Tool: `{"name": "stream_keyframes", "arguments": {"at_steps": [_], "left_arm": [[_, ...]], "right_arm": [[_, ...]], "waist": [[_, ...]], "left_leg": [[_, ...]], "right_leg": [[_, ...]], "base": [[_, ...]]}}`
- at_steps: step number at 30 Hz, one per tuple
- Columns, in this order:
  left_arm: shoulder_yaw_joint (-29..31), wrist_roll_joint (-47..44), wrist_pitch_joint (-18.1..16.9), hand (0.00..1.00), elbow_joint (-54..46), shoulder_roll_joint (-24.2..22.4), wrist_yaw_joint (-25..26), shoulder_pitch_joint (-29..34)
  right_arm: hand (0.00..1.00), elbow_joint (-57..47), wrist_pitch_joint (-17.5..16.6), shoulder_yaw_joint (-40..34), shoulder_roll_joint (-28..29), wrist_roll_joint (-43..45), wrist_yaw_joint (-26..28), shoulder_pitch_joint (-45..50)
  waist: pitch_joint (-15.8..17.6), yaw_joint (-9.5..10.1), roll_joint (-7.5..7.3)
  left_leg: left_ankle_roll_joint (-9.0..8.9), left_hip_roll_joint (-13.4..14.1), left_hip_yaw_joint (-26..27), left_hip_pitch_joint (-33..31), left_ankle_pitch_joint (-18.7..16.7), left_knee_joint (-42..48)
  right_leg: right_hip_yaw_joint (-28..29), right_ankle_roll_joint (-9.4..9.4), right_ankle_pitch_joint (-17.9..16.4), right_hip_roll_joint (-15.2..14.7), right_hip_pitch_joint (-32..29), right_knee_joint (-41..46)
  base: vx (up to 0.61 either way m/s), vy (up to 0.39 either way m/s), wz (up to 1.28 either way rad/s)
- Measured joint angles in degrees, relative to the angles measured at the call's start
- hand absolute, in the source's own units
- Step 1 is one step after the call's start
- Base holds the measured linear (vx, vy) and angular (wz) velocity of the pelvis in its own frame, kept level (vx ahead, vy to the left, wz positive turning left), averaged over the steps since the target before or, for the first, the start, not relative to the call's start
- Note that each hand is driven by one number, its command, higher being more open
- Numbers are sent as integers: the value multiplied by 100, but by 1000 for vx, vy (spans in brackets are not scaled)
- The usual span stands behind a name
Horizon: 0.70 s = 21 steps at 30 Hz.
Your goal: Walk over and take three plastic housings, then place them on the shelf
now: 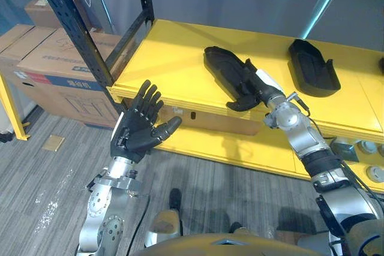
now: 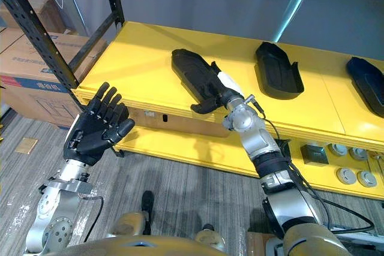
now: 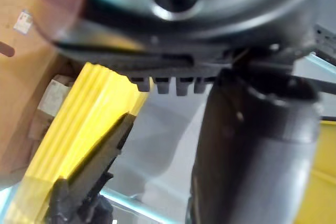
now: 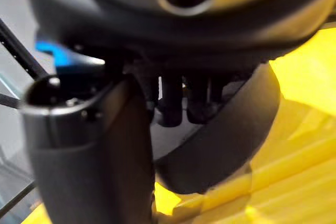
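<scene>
Three black plastic housings lie hollow side up on the yellow shelf: a left one, a middle one and a third at the right edge. My right hand rests on the near end of the left housing, fingers curled into its hollow and thumb along its outer rim. The right wrist view shows those fingers bent over the housing's dark edge. My left hand is raised in front of the shelf's left corner, fingers spread, holding nothing.
A black perforated upright stands at the shelf's left corner. Cardboard boxes sit on the floor to the left. A lower yellow level holds small round parts at the right.
</scene>
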Motion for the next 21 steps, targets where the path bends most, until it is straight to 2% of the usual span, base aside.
{"name": "stream_keyframes", "arguments": {"at_steps": [1,2,3,4,6,7,8,9,10,11,13,14,15,16,17,21], "left_arm": [[1,0,8,100,2,6,1,-6],[1,0,15,100,10,-7,5,4],[-27,-2,19,100,13,-19,5,30],[-68,-2,29,100,31,-6,12,5],[-124,-4,36,100,28,-18,30,-107],[-155,-4,40,100,34,2,38,-186],[-148,-6,36,100,32,32,34,-194],[-179,-11,35,100,43,8,22,-164],[-228,-12,22,100,44,-27,-9,-124],[-190,-22,-9,100,168,-2,-44,-256],[-101,-22,0,100,236,94,2,-157],[-95,-22,0,100,221,110,2,-38],[-78,-23,-1,100,192,116,0,57],[-45,-24,11,100,254,54,4,179],[-42,-25,21,100,247,64,19,315],[-45,-36,21,100,198,79,0,311]], "right_arm": [[0,5,25,-2,16,0,-37,1],[100,42,126,-37,117,-18,-169,-14],[100,46,190,-40,153,-25,-229,-13],[100,62,292,-80,215,-48,-358,-12],[100,154,324,-177,216,-53,-609,-75],[100,364,323,-311,218,-55,-650,-254],[100,451,289,-324,231,-62,-699,-277],[100,453,250,-349,182,-123,-788,-252],[100,375,206,-352,50,-199,-850,-195],[100,291,154,-412,-7,-238,-963,-168],[100,19,122,-485,-170,-235,-967,-22],[100,-193,98,-558,-302,-235,-970,74],[100,-346,54,-611,-385,-235,-975,113],[100,-619,-93,-703,-543,-241,-1018,145],[100,-896,-143,-786,-587,-240,-1088,186],[100,-1318,-268,-1020,-850,-233,-1120,238]], "waist": [[-9,-5,-80],[-13,31,-223],[-45,61,-152],[-104,33,-60],[-97,-35,-60],[-26,-66,-129],[28,-49,-376],[25,3,-328],[-51,39,19],[69,73,47],[71,-9,-37],[57,19,-74],[61,38,-89],[85,50,-36],[69,-4,7],[64,-116,-42]], "left_leg": [[-57,-30,18,-16,-53,42],[292,-177,2,-185,-19,628],[349,-158,-64,-154,-171,814],[400,-152,-122,-66,-314,505],[382,-253,-104,84,-316,-7],[101,-369,-18,50,-537,-6],[349,-515,17,-38,-503,361],[830,-518,-92,-455,-946,2235],[502,-196,-264,-435,-1721,2327],[500,-132,-154,-365,-1808,2157],[375,-144,-82,-254,-1579,1580],[349,-181,-15,-181,-1437,1362],[364,-222,14,-154,-1313,1279],[455,-265,80,-151,-1182,1302],[462,-261,106,-147,-1145,1282],[472,-214,111,-125,-1115,1249]], "right_leg": [[14,-18,-1,-92,-32,-36],[37,-13,43,-265,-98,-80],[93,-27,34,-233,-117,-99],[117,32,87,-166,-111,-150],[92,30,83,-213,-162,-178],[99,16,76,-373,-253,-173],[98,33,96,-616,-305,-184],[115,12,51,-667,-323,-157],[131,67,65,-358,-219,-269],[323,116,142,-343,-350,-31],[285,96,124,-200,-416,356],[270,96,127,-150,-366,380],[266,95,131,-116,-274,348],[207,101,114,-100,-93,144],[217,101,159,-95,-101,128],[230,77,145,-38,-100,121]], "base": [[-6,58,-4],[51,33,-22],[75,14,-22],[56,14,0],[-42,73,23],[-78,90,18],[-69,128,2],[2,51,-17],[25,110,-29],[11,68,-9],[32,-13,23],[60,-76,17],[49,-75,-7],[47,-46,-13],[42,-31,-11],[40,-17,-6]]}}
